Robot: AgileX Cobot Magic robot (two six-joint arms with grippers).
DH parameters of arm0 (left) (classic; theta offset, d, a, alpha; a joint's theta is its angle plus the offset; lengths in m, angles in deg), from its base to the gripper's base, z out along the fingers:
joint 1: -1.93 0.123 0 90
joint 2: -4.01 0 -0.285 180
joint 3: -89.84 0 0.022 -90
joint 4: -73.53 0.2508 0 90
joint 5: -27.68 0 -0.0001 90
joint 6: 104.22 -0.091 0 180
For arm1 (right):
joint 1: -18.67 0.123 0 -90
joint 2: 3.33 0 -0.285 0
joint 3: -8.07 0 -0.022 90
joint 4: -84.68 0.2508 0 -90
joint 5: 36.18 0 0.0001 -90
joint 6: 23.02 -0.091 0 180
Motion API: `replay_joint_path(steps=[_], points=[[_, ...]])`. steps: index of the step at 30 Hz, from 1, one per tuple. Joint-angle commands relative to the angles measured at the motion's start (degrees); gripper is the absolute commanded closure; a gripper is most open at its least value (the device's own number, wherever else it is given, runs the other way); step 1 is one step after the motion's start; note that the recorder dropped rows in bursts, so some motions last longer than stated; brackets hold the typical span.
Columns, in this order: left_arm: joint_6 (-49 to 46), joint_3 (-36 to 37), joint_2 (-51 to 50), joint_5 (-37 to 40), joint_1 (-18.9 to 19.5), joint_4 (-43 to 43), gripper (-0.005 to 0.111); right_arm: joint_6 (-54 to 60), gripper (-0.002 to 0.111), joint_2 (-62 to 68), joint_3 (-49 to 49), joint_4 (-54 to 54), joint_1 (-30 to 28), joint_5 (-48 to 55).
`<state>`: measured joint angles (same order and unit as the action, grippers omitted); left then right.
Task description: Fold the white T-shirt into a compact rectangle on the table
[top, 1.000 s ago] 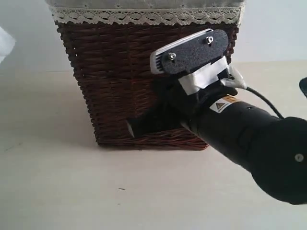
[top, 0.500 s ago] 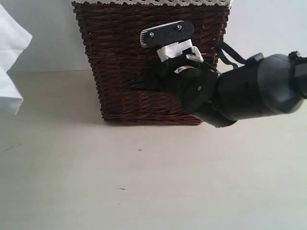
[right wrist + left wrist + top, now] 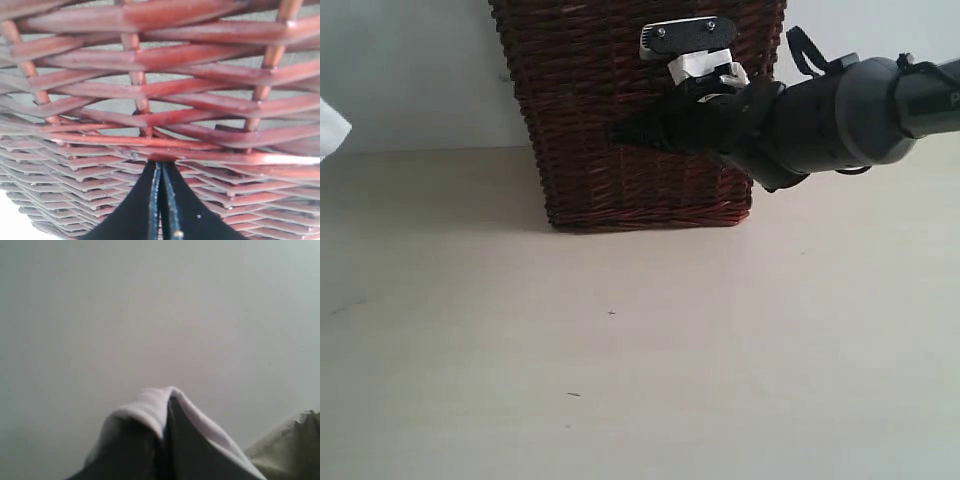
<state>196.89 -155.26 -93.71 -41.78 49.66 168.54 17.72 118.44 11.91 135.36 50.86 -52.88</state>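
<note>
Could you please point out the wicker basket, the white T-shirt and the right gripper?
wicker basket [image 3: 590,120], exterior view, front wall.
white T-shirt [image 3: 150,401], left wrist view, pinched fold.
right gripper [image 3: 160,170], right wrist view, closed fingertips.

Basket [image 3: 620,120] — dark brown weave; table [image 3: 620,350] — pale beige.

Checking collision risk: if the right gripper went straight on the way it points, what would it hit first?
The basket wall, directly ahead of the right gripper; whether they already touch is unclear.
</note>
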Motion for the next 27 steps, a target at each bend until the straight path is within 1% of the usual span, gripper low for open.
replay_joint_path(steps=[1,7,11,13,15,17,19,20,21,22,23,25,26,27], points=[[0.55,-0.21,-0.15,1.91,0.15,-1.94,0.107,-0.34,0.108,2.36,-3.22,-2.01,-0.5,-0.48],[0.55,-0.21,-0.15,1.82,0.15,-1.94,0.107,0.14,0.108,2.34,-3.69,-2.45,-0.5,3.87],[0.55,-0.21,-0.15,1.82,0.15,-1.94,0.107,0.02,0.108,-0.06,-1.08,-2.84,-0.5,5.13],[0.55,-0.21,-0.15,1.82,0.15,-1.94,0.107,0.02,0.108,-1.98,1.98,-3.01,-0.21,4.03],[0.55,-0.21,-0.15,1.69,0.15,-1.94,0.107,0.02,0.108,-5.36,7.36,-3.79,0.48,1.13],[0.55,-0.21,-0.04,0.98,0.15,-1.94,0.107,-0.38,0.108,-9.63,12.95,-6.8,2.61,-2.44],[0.55,-0.21,0.06,-0.44,0.15,-3.49,0.107,-3.12,0.108,-13.97,17.5,-12.07,4.74,-3.11],[0.55,-0.21,0.06,-0.5,0.15,-5.7,0.107,-5.83,0.108,-16.75,19.2,-18.41,6.16,-1.99],[0.55,-0.21,0.06,-0.5,0.15,-7.68,0.107,-10.62,0.108,-19.75,19.79,-27.74,7.81,1.55],[0.55,-0.21,0.06,-0.5,0.15,-9.04,0.107,-13.64,0.108,-21.14,19.79,-32.37,8.63,3.78],[0.55,-0.21,0.06,-0.5,-0.06,-10.42,0.107,-18.98,0.108,-23.55,19.79,-39.81,10.18,6.06],[0.55,-0.21,1.23,-0.5,-2.75,-10.23,0.107,-24.84,0.108,-27.37,19.79,-45.52,12.15,7.97],[0.55,-0.21,1.49,-0.5,-4.91,-9.92,0.107,-25.28,0.108,-28.75,19.79,-45.5,12.71,8.23],[0.55,-0.21,1.91,-0.5,-9.93,-7.04,0.107,-25.88,0.108,-31.34,19.79,-45.5,12.84,9.11]])
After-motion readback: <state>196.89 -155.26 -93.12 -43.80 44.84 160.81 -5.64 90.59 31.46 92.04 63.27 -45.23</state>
